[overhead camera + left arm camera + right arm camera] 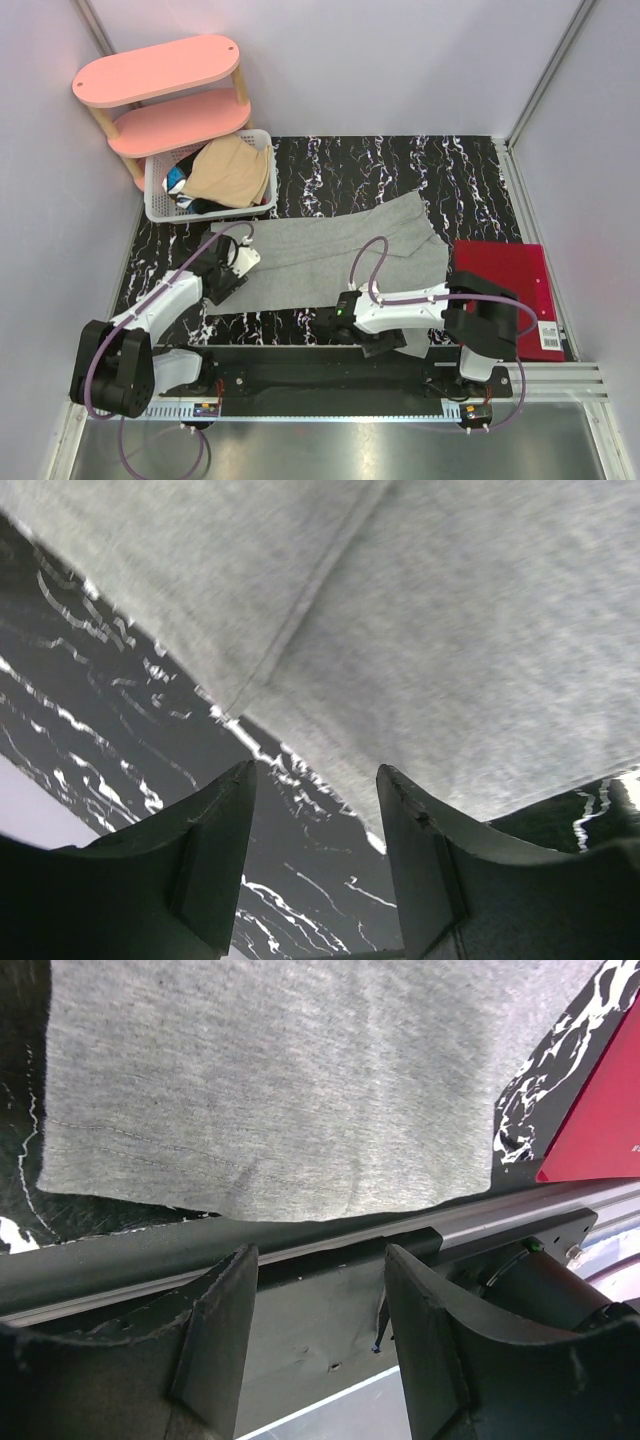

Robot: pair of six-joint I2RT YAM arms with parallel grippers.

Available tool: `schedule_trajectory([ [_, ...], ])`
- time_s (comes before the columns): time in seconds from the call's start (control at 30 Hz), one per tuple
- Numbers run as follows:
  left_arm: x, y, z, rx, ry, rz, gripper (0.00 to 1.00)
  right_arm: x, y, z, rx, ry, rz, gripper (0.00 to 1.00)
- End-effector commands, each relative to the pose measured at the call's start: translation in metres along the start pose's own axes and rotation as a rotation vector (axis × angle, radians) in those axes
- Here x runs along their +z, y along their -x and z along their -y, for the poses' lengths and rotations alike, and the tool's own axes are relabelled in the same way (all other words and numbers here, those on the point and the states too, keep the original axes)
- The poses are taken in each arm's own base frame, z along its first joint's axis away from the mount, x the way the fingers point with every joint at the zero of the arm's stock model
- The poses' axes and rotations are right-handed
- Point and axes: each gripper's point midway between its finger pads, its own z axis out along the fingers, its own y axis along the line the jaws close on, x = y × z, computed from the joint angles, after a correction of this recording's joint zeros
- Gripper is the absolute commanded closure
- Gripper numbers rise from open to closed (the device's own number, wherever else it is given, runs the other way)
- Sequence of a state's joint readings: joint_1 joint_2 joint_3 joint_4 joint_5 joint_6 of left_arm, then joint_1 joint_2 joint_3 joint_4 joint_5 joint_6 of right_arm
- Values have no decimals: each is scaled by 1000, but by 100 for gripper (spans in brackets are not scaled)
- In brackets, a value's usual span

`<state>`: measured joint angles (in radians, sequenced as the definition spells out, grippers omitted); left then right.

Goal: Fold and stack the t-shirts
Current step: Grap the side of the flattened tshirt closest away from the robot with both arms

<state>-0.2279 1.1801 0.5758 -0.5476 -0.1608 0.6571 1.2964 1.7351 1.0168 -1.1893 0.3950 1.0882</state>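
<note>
Black marbled table (400, 165), light grey t-shirt (340, 255) spread flat across its middle, white lattice basket (158, 208) at the far left corner holding a tan t-shirt (230, 170), left gripper (315, 770) jaws parted and empty beside the grey shirt's edge, right gripper (320, 1250) likewise parted, holding nothing, just short of the near hem

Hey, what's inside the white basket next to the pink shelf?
A crumpled tan-beige t-shirt fills most of the white basket. Bits of blue and dark fabric peek out at its left side. Whatever lies under the tan shirt is covered.
</note>
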Motion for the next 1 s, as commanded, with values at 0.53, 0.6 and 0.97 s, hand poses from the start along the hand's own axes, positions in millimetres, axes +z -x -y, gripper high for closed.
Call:
schedule_trajectory([
  [0.53,-4,4,-10,-43,18,50,43,23,-20,15,141,-175,-88,51],
  [0.6,-6,4,-11,-43,20,52,44,23,-16,18,153,-197,-72,52],
  [0.97,-16,2,-20,-38,46,62,43,37,-6,19,120,-293,-35,44],
])
